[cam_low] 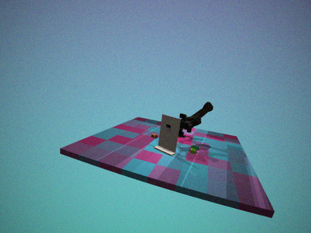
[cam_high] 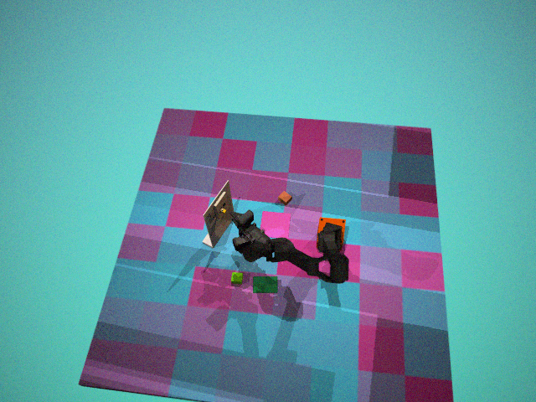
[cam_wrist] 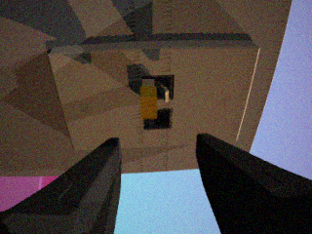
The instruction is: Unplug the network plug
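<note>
The yellow plug [cam_high: 223, 210] [cam_wrist: 148, 103] sat at the socket on the upright panel [cam_high: 219, 224] [cam_low: 169, 135] [cam_wrist: 29, 136], its body standing out from the face; whether the lock had given could not be told. The gripper [cam_high: 234, 216] [cam_low: 181, 124] [cam_wrist: 159, 146] was near the panel, its fingers partly apart with nothing between them; in the wrist view the plug lay beyond the tips, a little off the middle of the gap.

The plug looked small and probably light, with a stiff body and perhaps smooth sides; the tab was likely thin and springy, easy to slip off or bend, and too small to pick out with certainty. The likely step was lining up for the press; that called for a fingertip over the tab and a gentle downward push, then a grip on both sides of the body, close to the panel, and a straight pull; a slanted tug might have jammed it. The setting-down remained; a pink square [cam_high: 275, 224] and a green patch [cam_high: 265, 284] [cam_low: 195, 147] both lay on the table [cam_high: 268, 380] [cam_low: 160, 180], and which was the marked one was unclear.
</note>
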Tool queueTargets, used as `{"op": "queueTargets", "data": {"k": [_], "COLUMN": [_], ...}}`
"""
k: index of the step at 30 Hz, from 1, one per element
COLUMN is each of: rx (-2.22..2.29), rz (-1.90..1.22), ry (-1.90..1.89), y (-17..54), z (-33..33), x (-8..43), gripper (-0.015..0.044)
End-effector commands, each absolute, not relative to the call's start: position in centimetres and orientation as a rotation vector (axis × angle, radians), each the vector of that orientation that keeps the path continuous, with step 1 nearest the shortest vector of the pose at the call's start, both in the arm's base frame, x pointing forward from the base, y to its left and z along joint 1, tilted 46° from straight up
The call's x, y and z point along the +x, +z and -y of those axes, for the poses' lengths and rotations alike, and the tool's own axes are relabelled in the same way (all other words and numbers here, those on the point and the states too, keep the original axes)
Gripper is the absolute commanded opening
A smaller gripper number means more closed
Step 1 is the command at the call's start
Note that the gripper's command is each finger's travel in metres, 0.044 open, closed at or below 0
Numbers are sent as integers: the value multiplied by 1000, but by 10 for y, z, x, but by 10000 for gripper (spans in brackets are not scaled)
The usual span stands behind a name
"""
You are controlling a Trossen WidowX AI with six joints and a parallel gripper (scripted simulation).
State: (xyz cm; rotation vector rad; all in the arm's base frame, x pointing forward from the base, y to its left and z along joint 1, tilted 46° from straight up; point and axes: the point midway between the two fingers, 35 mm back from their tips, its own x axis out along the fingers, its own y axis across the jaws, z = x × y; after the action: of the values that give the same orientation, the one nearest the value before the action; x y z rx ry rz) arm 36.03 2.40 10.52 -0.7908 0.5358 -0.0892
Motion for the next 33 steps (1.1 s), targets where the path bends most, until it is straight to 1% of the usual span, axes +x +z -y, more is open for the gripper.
{"op": "queueTargets", "data": {"k": [1,29,30,33], "rx": [-795,-795,-795,-795], "rz": [-532,-530,-530,-530], "ry": [-84,-85,-85,-85], "y": [105,94,94,94], "z": [-25,-20,-20,-20], "x": [367,398,398,398], "gripper": [156,156,130,110]}}
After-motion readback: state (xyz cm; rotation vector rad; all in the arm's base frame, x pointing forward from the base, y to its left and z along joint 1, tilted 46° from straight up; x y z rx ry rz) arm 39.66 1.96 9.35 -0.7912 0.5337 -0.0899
